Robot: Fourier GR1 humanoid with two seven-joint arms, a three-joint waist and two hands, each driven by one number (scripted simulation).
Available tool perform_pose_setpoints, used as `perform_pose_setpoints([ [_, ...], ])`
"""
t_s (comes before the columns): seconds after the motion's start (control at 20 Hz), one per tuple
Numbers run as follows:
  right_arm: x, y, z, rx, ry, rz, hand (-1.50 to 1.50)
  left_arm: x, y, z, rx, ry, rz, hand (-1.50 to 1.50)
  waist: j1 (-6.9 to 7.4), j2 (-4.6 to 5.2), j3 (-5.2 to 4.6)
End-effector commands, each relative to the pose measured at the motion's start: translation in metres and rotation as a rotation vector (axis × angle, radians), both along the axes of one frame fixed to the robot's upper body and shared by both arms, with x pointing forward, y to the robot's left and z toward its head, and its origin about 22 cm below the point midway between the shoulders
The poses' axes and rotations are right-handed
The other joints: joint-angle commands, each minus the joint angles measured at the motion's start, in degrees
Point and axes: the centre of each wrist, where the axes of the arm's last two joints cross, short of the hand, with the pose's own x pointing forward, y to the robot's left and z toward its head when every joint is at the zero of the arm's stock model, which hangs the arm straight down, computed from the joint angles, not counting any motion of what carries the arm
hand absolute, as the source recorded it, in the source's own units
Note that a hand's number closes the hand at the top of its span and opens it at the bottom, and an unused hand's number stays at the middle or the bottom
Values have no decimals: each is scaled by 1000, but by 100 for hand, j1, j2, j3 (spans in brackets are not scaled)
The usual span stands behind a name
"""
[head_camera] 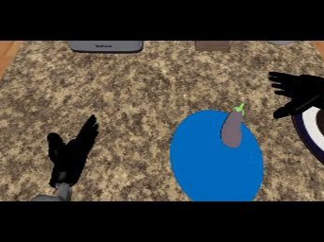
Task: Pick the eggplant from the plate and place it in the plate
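A purple-grey eggplant (232,129) with a green stem lies near the upper right rim of a blue plate (209,170). At the right edge sits a second plate (308,134), white with a dark blue rim, partly cut off by the view. My right hand (302,91) hovers open above that plate's upper part, fingers spread toward the left, a short way right of the eggplant and not touching it. My left hand (71,151) stays open at the lower left, fingers up, holding nothing.
The counter top (123,90) is speckled brown granite with wooden strips at both sides. A grey appliance (106,46) sits at the back edge, with a brown object (212,45) and a small grey object (283,42) to its right.
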Motion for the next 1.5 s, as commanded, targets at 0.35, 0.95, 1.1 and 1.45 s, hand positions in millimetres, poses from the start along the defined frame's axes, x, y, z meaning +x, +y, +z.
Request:
perform_pose_setpoints([
  [0.35,-2,51,-24,21,118,92,-150,-13,14,16,7,28,17,0,-90,-25,-15],
  [0.95,3,80,-19,-94,131,139,-150,-2,-6,3,-14,29,18,0,-52,2,-13],
  [1.1,0,69,-22,-126,156,145,-150,-2,4,3,2,34,13,0,-49,4,-13],
  [1.45,-7,99,-56,-92,164,162,-150,6,-8,4,-14,31,-1,0,-34,13,-11],
])
